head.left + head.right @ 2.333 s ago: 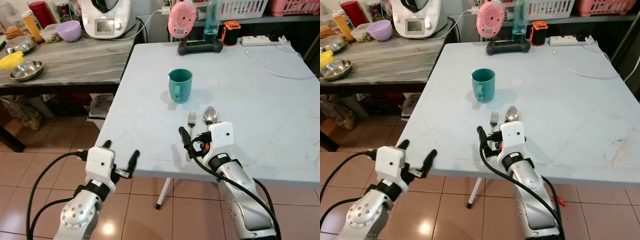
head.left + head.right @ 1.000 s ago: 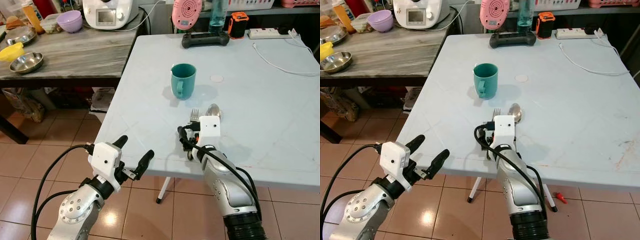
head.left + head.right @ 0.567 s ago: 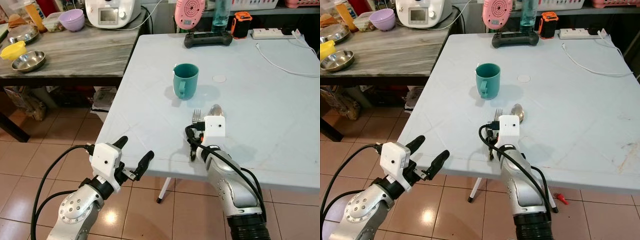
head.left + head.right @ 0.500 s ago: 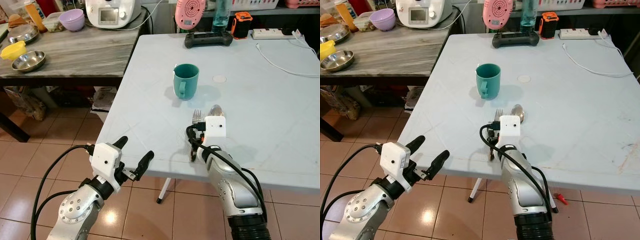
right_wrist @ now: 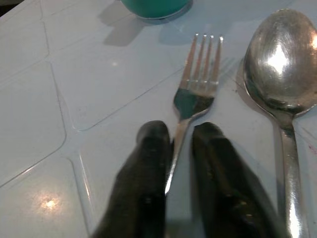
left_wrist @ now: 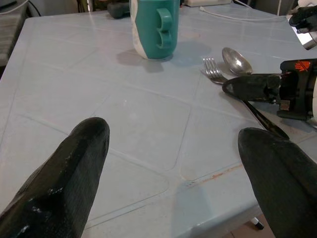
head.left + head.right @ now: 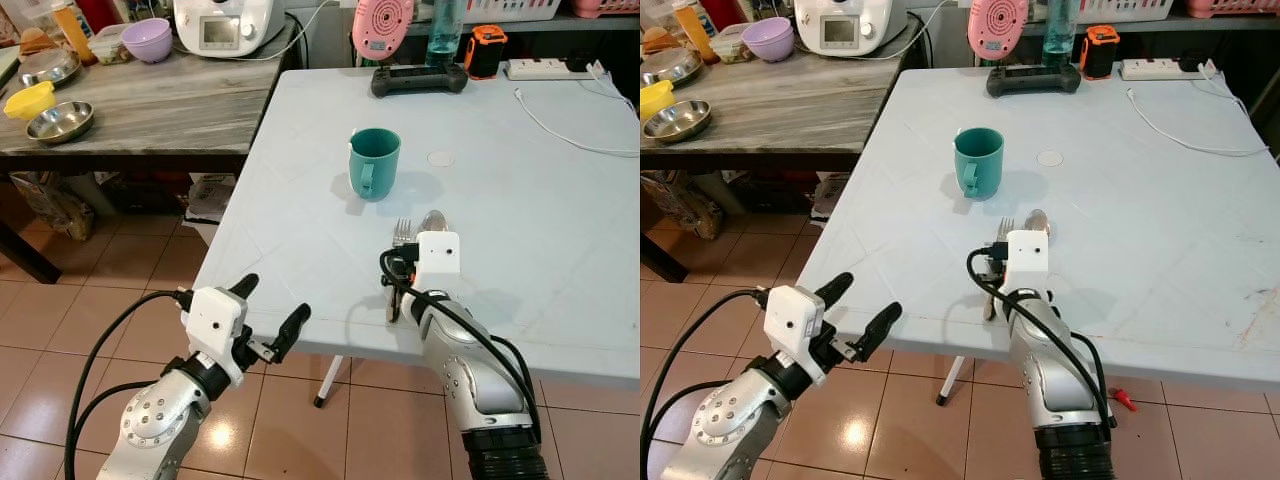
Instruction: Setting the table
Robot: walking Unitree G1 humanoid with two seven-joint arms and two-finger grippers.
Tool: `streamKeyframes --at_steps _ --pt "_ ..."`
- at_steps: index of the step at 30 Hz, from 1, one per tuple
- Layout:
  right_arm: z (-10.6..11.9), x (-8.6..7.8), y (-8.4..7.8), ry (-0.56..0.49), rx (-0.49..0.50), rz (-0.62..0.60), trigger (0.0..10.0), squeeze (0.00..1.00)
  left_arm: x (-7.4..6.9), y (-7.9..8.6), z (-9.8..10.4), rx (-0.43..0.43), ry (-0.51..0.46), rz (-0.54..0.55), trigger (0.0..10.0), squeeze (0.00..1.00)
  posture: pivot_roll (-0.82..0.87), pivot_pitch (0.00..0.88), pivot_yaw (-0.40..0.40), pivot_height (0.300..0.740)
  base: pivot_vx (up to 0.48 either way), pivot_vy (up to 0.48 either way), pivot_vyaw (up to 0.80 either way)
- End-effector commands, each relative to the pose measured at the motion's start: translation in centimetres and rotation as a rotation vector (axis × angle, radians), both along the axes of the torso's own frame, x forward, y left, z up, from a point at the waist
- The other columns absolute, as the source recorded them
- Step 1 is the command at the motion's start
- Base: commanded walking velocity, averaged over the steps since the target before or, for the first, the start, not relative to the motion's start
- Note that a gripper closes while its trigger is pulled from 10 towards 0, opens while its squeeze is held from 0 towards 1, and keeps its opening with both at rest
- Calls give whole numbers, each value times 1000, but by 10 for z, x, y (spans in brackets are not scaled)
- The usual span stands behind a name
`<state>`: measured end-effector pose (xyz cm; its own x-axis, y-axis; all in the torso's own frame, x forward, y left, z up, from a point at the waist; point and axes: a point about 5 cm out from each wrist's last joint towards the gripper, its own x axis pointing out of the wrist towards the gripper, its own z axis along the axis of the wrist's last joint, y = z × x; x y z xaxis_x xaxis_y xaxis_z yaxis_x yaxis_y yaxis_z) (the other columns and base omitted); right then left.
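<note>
A steel fork (image 5: 198,94) and a steel spoon (image 5: 280,59) lie side by side on the pale blue table (image 7: 540,200), near its front edge. Just beyond them stands a teal mug (image 7: 374,163), upright. My right gripper (image 5: 181,131) rests low on the table, its two black fingers a little apart around the fork's handle. The fork's tines (image 7: 402,232) and the spoon's bowl (image 7: 434,219) stick out past the white wrist housing. My left gripper (image 7: 274,300) hangs open in front of the table's front left corner, holding nothing.
A grey wooden side table (image 7: 150,100) at the left carries steel bowls (image 7: 60,120), a yellow bowl (image 7: 28,98), a purple bowl (image 7: 148,40) and a white appliance. A black controller (image 7: 418,78), a pink fan, a power strip and a white cable (image 7: 570,130) sit at the table's back.
My right gripper has settled over the fork's handle and its fingers are still a little apart around it. The view has shifted slightly. The left gripper stays open near the table's corner.
</note>
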<state>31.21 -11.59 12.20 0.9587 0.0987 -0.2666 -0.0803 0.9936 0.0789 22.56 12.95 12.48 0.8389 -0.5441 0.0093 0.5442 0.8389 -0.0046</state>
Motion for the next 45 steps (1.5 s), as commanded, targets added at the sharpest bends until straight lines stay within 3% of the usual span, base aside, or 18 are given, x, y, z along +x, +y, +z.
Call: streamKeyframes --at_steps 1,25,26,27,28,29,30,31,34,35,45 --pt "-27 -7 -9 133 -19 -38 0 0 -1 3 -4 27 23 3 10000 0 -82 132 110 740 0 0 0" --pt "-23 -1 20 59 -89 230 118 0 -1 3 -2 40 20 14 10000 0 -78 136 108 740 0 0 0" --pt "-23 -1 19 52 -92 226 2431 0 -1 3 -2 39 20 11 10000 0 -78 135 107 740 0 0 0" --pt "-22 -1 18 46 -94 223 2431 0 -1 3 -2 39 21 10 10000 0 -78 135 107 740 0 0 0" --pt "-22 -2 17 43 -94 222 3725 0 -1 2 -3 37 24 4 10000 0 -78 135 107 740 0 0 0" --pt "-22 -2 16 34 -95 218 9098 0 -1 2 -3 37 28 -1 10000 0 -78 135 107 740 0 0 0" --pt "-22 -2 16 34 -95 218 9098 0 -1 2 -3 37 28 -1 10000 0 -78 135 107 740 0 0 0" --pt "-20 -3 13 21 -101 206 10000 0 -1 2 -3 38 28 -2 10000 0 -78 135 107 740 0 0 0" --pt "-19 -2 11 5 -99 190 10000 0 -1 1 -3 37 28 -4 10000 0 -84 134 109 740 0 0 0" --pt "-19 -3 10 7 -77 186 10000 1000 -1 1 -4 37 29 -6 10000 0 -87 134 111 740 0 0 0" --pt "-20 -6 14 1 -101 185 10000 1000 0 -1 -4 34 33 -15 10000 0 -88 133 112 740 0 0 0"
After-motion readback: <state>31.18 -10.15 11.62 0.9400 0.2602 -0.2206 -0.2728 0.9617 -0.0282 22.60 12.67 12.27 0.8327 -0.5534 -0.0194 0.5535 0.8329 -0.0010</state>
